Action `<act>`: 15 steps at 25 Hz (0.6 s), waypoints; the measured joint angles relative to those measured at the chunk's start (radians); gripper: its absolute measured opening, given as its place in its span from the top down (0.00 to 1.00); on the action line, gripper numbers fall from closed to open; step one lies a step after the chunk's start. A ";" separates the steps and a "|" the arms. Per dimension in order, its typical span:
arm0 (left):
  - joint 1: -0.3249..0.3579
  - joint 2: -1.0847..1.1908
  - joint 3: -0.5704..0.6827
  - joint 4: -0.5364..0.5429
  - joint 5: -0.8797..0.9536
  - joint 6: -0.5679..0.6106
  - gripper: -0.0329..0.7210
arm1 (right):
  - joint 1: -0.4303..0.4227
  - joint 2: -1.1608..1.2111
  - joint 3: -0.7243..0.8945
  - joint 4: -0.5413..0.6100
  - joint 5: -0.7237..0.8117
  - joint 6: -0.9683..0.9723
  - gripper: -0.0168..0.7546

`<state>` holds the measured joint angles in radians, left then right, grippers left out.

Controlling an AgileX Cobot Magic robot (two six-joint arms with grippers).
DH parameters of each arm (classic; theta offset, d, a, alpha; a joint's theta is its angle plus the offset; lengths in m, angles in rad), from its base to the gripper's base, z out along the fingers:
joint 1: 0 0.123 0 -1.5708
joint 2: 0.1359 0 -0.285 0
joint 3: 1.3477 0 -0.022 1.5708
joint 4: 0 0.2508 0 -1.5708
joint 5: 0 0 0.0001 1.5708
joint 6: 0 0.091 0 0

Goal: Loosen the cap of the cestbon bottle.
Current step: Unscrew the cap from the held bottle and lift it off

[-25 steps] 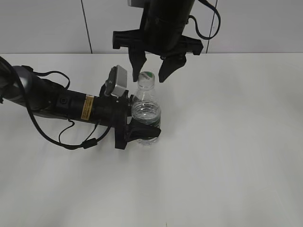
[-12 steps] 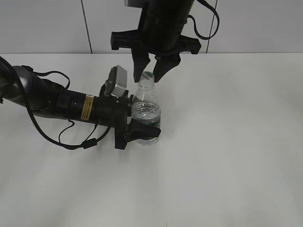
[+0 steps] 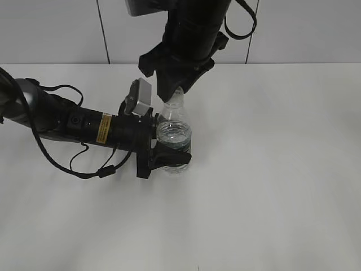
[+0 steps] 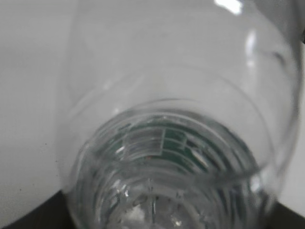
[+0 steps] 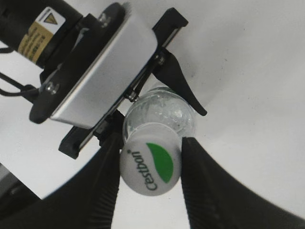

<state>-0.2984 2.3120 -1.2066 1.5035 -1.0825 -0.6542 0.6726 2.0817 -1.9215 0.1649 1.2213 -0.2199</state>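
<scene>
Cap [image 5: 151, 164], green "C'estbon" lettering

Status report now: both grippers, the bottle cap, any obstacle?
Left gripper clamps cestbon bottle upright. Right gripper shut on cap. Nothing in the way.

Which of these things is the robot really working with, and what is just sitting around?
In use:
- cestbon bottle, held by the left gripper
- cap, pinched by the right gripper

Lying about:
- nothing loose; only the bare white table
</scene>
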 joint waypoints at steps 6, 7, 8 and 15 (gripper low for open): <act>0.000 0.000 0.000 0.000 0.000 0.002 0.41 | 0.000 0.000 0.000 0.000 0.000 -0.276 0.59; 0.000 0.000 0.000 0.001 0.000 0.002 0.41 | 0.000 0.000 0.000 0.000 0.000 -0.312 0.59; 0.000 0.000 0.000 0.001 0.000 0.002 0.41 | 0.000 -0.001 0.000 0.000 0.000 -0.346 0.59; 0.000 0.000 0.000 0.000 0.001 0.001 0.41 | 0.000 -0.002 -0.001 0.000 0.000 -0.502 0.59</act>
<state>-0.2984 2.3120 -1.2066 1.5034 -1.0818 -0.6534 0.6726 2.0799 -1.9226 0.1649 1.2210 -0.7218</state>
